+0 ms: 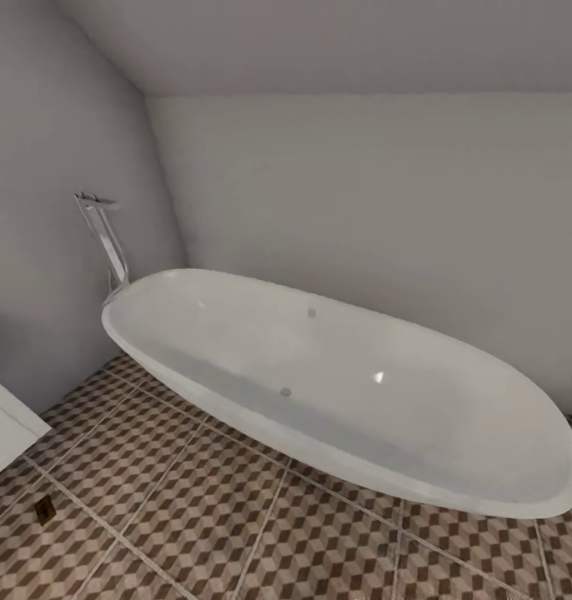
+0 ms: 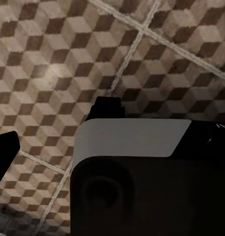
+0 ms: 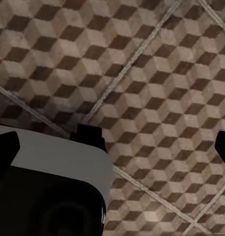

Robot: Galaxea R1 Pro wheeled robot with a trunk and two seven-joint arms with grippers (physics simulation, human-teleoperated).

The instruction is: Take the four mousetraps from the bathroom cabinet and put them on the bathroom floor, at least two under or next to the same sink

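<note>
- In my left wrist view, the left end effector (image 2: 56, 125) hangs over the bathroom floor (image 2: 53, 54); I see 1 dark fingertip at the frame edge and the other is lost against the robot's dark body, spread apart with nothing between them.
- In my right wrist view, the right end effector (image 3: 156, 137) is also above the patterned tiles, its 2 dark fingertips set wide apart and empty, with pale grout lines crossing beneath.
- A white and black rounded body of the robot sits close to each wrist camera, covering part of the tiles.
- From the head camera, the nearest thing is the cube-patterned floor in brown, beige and cream.
- 1 mousetrap (image 1: 44, 509) lies flat on that floor at the near left, a tiny dark brown piece just beside the corner of a white cabinet (image 1: 7, 429). I cannot tell what that white unit is beyond its flat front and top edge.
- Further back, an oval white bathtub (image 1: 344, 392) stands on the tiles, running diagonally from left to far right.
- Behind the tub's left end, a chrome floor-standing tap (image 1: 107, 242) rises and leans over the rim.
- Plain grey walls (image 1: 361, 208) close the corner behind.
</note>
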